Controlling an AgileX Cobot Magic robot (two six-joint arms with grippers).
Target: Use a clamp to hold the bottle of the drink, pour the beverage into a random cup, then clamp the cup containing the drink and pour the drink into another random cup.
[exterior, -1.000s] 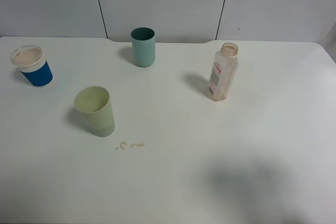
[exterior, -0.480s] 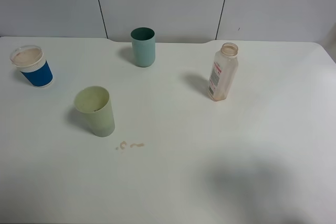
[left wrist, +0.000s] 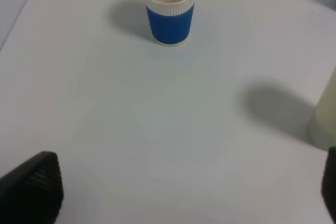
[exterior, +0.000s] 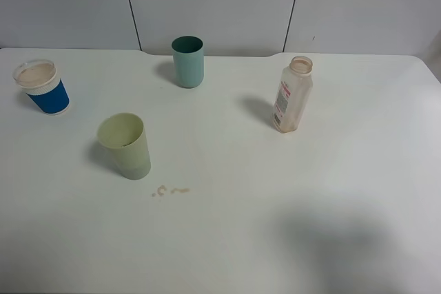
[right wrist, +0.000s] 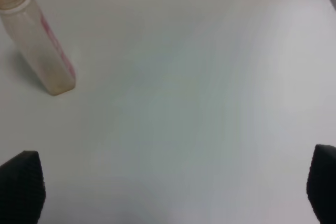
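The clear uncapped bottle (exterior: pixel 292 95) stands upright at the right of the white table, with a little residue inside; it also shows in the right wrist view (right wrist: pixel 38 40). A blue-and-white cup (exterior: pixel 43 87) holding beige drink stands at far left, also in the left wrist view (left wrist: pixel 169 7). A pale green cup (exterior: pixel 125 146) stands left of centre; its edge shows in the left wrist view (left wrist: pixel 324 119). A teal cup (exterior: pixel 187 61) stands at the back. My left gripper (left wrist: pixel 184 192) and right gripper (right wrist: pixel 168 187) are open and empty, apart from all objects. Neither arm shows in the exterior view.
A small beige spill (exterior: pixel 169 190) lies on the table (exterior: pixel 275 204) in front of the pale green cup. A grey panelled wall (exterior: pixel 220 5) rises behind the table's back edge.
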